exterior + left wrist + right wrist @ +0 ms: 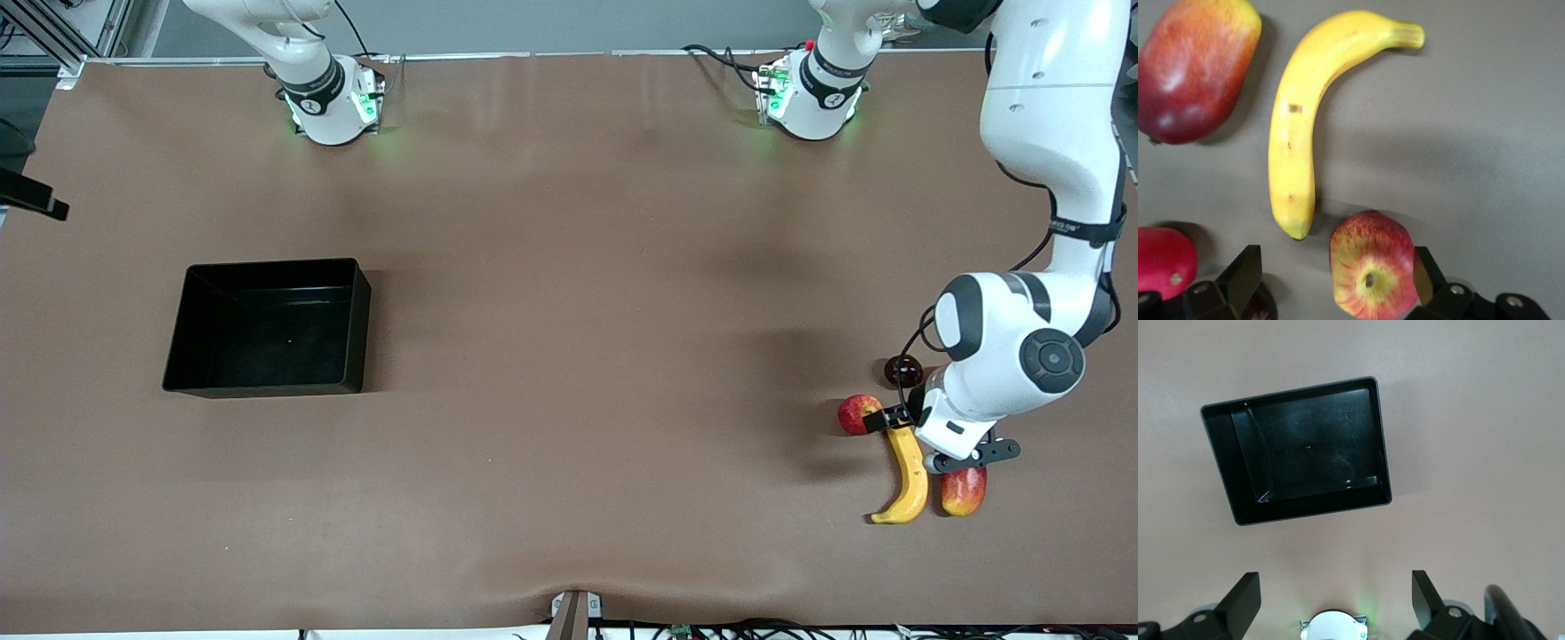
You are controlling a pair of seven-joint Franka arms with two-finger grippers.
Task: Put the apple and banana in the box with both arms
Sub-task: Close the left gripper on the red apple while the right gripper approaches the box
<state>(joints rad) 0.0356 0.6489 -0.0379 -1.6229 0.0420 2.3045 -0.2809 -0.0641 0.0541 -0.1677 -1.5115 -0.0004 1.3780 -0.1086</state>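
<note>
Left gripper (1338, 280), fingers apart, should be centred over apple (1371, 273), bottom of frame, before closing; right gripper (1336, 597) parted, moving.

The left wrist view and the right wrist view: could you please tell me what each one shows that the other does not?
Only the left wrist view shows the fruit: the banana, the apple lying between the open fingers of the left gripper, the mango and a plain red fruit. Only the right wrist view shows the box, with nothing in it, and the open right gripper high above the table. Both share the brown table.
</note>
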